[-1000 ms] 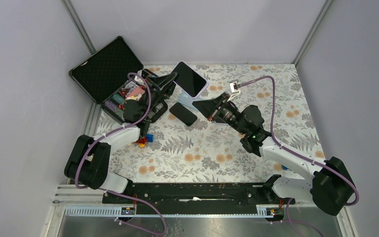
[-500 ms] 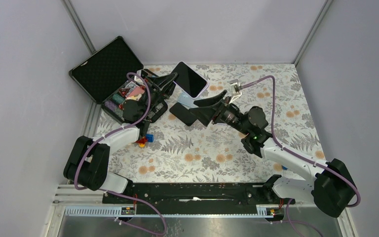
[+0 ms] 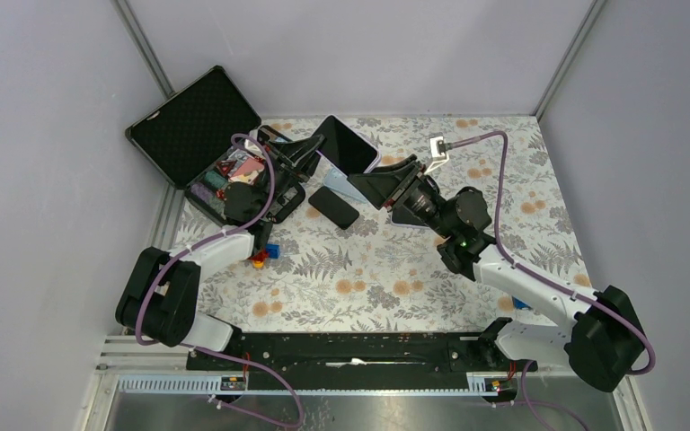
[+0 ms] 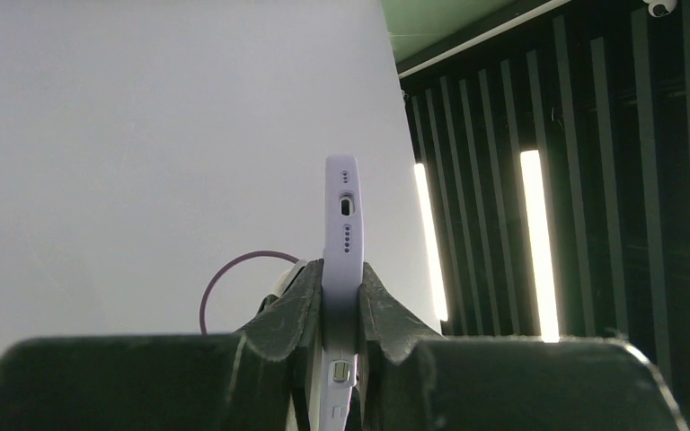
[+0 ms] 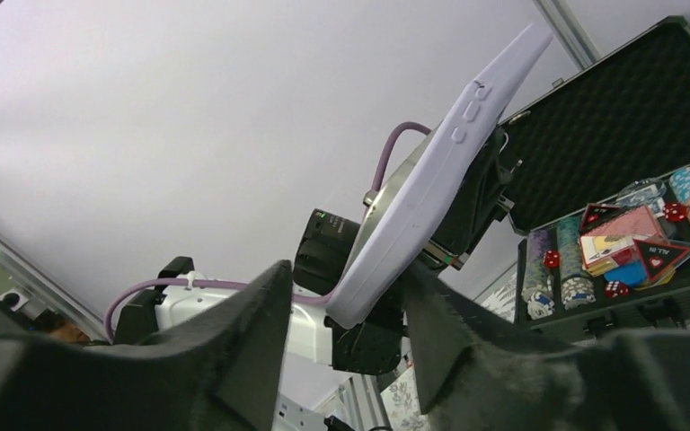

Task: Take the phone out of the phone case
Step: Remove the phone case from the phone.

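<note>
The right gripper (image 5: pixel 341 296) is released, its fingers on both sides of the lower corner of the lilac phone case (image 5: pixel 431 171). The phone (image 3: pixel 347 144) sits inside this case, raised above the far part of the table (image 3: pixel 395 269), grasped edgewise by the left gripper (image 4: pixel 342 287).

top cam overhead — wrist cams close, both on phone case (image 4: pixel 342 233).

Shows a desk (image 3: pixel 368 278) printed with ferns and orange flowers. Carries an open black case (image 3: pixel 193 126) of poker chips, cards and dice at the far left corner, a flat black slab (image 3: pixel 333 206) near the far middle, and small coloured blocks (image 3: pixel 265 254) left of centre.
</note>
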Motion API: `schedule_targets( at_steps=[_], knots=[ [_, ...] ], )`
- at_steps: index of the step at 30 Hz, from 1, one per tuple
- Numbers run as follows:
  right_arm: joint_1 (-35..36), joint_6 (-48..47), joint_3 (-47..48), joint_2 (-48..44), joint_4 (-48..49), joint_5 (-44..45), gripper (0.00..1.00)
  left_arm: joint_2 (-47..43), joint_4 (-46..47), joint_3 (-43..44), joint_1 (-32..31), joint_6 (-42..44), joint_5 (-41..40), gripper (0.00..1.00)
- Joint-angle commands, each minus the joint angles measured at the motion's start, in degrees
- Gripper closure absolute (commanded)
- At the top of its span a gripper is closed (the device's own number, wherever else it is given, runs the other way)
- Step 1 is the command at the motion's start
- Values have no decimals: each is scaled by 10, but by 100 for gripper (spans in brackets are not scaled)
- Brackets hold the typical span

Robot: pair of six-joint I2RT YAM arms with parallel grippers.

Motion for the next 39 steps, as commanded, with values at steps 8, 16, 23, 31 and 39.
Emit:
schedule_targets(
  at_steps=[8, 16, 23, 31, 39],
  knots=[
    [3, -138, 24, -11, -87, -11, 69, -1, 66, -4, 2, -29, -3, 100],
    [1, -225, -12, -4, -115, 21, 71, 1, 76, 3, 2, -75, 1, 100],
    [-14, -246, -35, 11, -109, 14, 65, -13, 89, -4, 1, -105, 0, 100],
    [-33, -237, -45, 6, -111, 11, 53, -11, 88, -14, 2, -111, -1, 100],
    [-37, -228, -50, 16, -110, 19, 59, -11, 88, -8, 2, -112, 2, 100]
  ],
)
